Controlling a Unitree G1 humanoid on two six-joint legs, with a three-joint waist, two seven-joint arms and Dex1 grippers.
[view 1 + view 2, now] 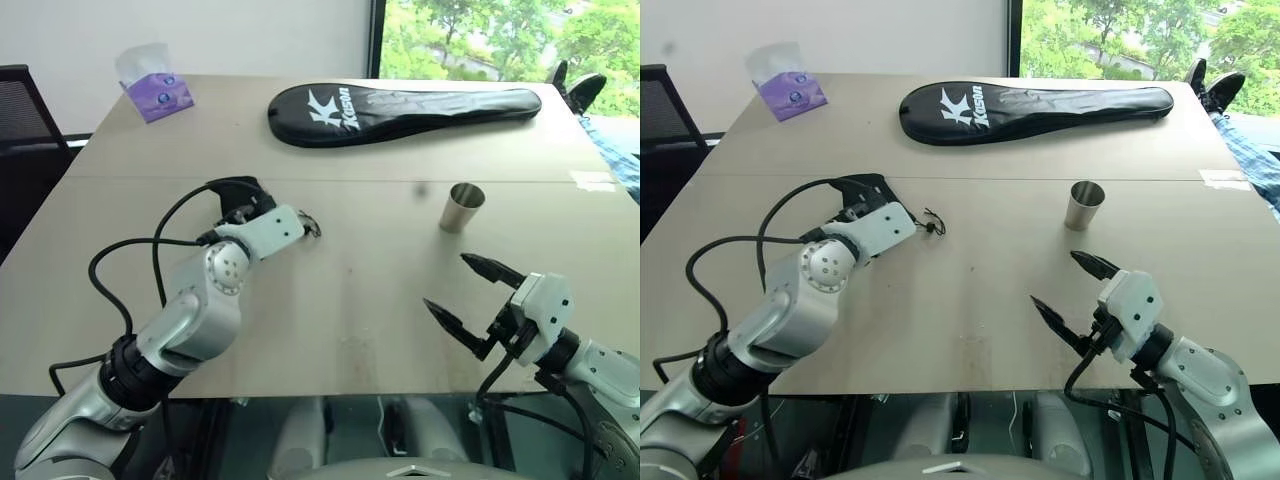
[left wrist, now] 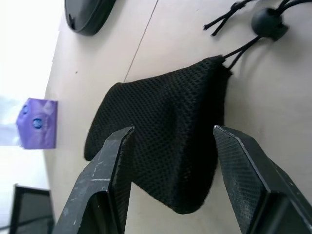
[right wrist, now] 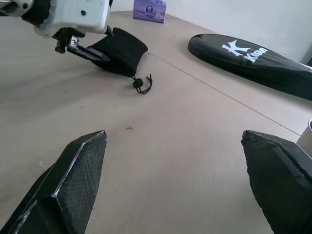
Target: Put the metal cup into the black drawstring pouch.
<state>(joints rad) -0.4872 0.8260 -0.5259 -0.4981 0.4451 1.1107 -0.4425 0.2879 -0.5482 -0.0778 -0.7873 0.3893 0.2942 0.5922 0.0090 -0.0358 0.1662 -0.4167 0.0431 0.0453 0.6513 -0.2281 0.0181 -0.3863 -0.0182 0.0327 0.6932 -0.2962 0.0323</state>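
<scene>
Two sets of fingers parted, left fingers (image 2: 122, 161) straddling the black drawstring pouch (image 2: 161, 141) on the tabletop (image 1: 330, 300), mesh weave clear from the wrist; right fingers (image 1: 470, 300) wide and empty; metal cup (image 1: 461, 207) upright, well apart, seen from the head.

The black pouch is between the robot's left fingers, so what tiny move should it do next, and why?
Probably close the left end effector on the black drawstring pouch: its fingers stand apart on either side of it, and the metal cup waits upright, untouched.
</scene>
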